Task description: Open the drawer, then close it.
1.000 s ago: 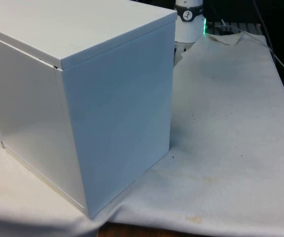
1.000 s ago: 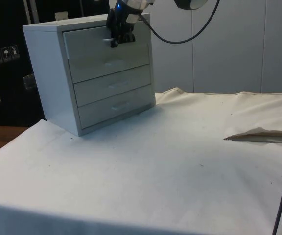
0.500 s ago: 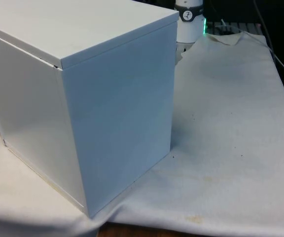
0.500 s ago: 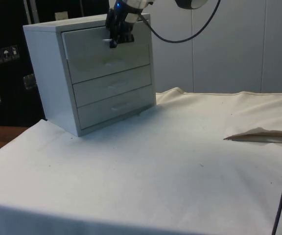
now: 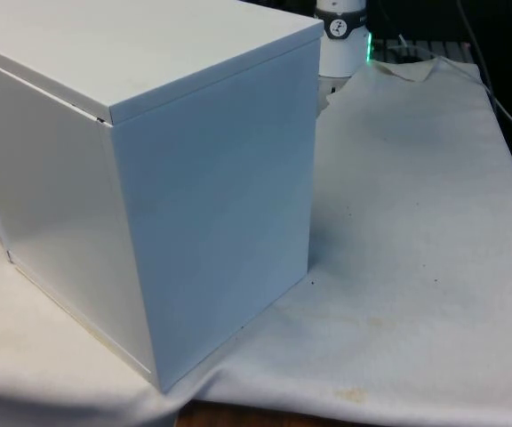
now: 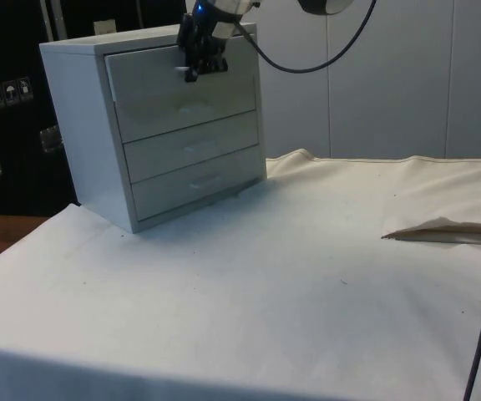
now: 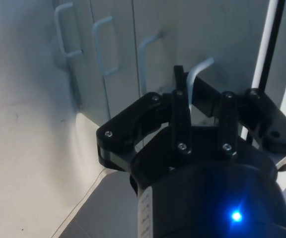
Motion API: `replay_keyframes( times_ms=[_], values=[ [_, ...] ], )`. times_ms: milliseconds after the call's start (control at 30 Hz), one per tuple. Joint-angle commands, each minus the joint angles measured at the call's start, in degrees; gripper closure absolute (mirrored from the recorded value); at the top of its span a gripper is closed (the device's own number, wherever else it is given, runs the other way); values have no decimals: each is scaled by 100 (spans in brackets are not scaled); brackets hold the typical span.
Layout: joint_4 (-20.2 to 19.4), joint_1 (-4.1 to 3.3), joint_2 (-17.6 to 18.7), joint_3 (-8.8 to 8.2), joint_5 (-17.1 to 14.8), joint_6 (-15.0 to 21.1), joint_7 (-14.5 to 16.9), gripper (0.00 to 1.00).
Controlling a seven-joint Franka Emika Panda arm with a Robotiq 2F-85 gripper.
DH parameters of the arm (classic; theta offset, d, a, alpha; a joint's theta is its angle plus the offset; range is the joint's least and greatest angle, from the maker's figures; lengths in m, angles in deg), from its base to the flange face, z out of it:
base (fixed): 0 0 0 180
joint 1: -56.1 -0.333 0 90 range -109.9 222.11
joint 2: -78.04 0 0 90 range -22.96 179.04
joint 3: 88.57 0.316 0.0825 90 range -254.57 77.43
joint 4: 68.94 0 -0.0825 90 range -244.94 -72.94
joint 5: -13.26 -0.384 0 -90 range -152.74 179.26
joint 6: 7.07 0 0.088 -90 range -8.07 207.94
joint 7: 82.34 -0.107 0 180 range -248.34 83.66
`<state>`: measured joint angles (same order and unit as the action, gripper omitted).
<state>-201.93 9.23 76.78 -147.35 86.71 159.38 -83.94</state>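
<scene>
The gripper (image 6: pixel 195 68) sits at the top drawer (image 6: pixel 182 90) of the chest (image 6: pixel 82 134) on the bench, jaws pinching its handle (image 7: pixel 198 70); the drawer slides straight outward from the chest's face.

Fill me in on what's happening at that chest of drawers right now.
The robot's pincer is at the top drawer of the white chest of drawers, shut on that drawer's handle. The top drawer sticks out a little from the chest's front, while the three drawers below sit flush. The chest stands on the white cloth.
</scene>
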Motion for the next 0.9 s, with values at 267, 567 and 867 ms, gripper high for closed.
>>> replay_keyframes(
  times_ms=[267,567,867],
  values=[
    [-40,-97,-252,212,74,-327,-34,100],
    [-160,-40,-539,286,120,-441,-52,100],
    [-493,69,-1037,344,229,-590,-34,100]
  ],
)
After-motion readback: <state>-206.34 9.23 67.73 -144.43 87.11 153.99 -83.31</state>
